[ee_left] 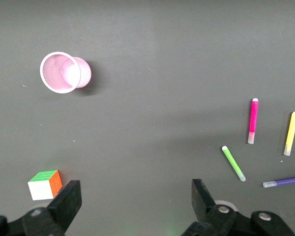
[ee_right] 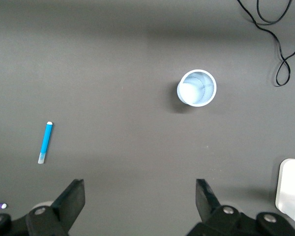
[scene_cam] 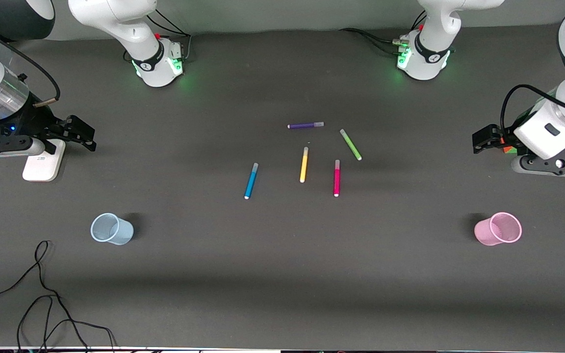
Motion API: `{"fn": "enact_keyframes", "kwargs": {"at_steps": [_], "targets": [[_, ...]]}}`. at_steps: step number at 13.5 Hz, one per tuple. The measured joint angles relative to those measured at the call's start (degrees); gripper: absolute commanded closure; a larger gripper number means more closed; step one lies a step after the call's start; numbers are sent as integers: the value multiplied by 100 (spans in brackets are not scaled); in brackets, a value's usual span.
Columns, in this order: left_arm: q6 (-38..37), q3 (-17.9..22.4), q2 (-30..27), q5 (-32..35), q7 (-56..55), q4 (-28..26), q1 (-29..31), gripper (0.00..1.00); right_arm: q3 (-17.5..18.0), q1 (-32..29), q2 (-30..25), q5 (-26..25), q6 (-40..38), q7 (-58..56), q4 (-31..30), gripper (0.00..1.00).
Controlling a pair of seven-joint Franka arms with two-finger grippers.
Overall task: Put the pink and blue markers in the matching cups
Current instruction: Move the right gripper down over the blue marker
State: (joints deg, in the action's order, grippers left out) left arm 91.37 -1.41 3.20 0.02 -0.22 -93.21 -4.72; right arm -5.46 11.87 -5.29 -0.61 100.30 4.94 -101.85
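Both arms wait at table ends. Left gripper (ee_left: pixel 132 206) and right gripper (ee_right: pixel 140 206): jaws spread, empty. Pink marker (scene_cam: pixel 337 178), blue marker (scene_cam: pixel 251 181) flat mid-table w/ yellow pen (scene_cam: pixel 304 164) between. Blue cup (scene_cam: pixel 111 229), pink cup (scene_cam: pixel 498 229) upright, well apart. Risk: grabbing yellow pen; tipping light cup.

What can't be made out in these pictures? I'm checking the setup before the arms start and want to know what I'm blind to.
- Colour cube: in the front view mostly hidden by the left gripper.
- White block: cut off by the right wrist view's edge; in the front view partly under the right gripper.
- Print on the pink marker and blue marker: too small.
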Motion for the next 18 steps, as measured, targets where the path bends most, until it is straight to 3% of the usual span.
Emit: {"fn": "enact_keyframes", "kwargs": {"at_steps": [8, 11, 16, 18], "targets": [[-28, 0, 0, 1, 1, 0, 0, 0, 27, 14, 288, 39, -16, 0, -9, 0], [-51, 0, 1, 1, 1, -1, 0, 0, 63, 192, 884, 359, 21, 58, 115, 0], [-109, 0, 2, 1, 1, -2, 0, 0, 80, 861, 1984, 515, 15, 1035, 896, 0], [-161, -1, 2, 1, 1, -2, 0, 0, 89, 1139, 2425, 896, 10, 1343, 1096, 0]]}}
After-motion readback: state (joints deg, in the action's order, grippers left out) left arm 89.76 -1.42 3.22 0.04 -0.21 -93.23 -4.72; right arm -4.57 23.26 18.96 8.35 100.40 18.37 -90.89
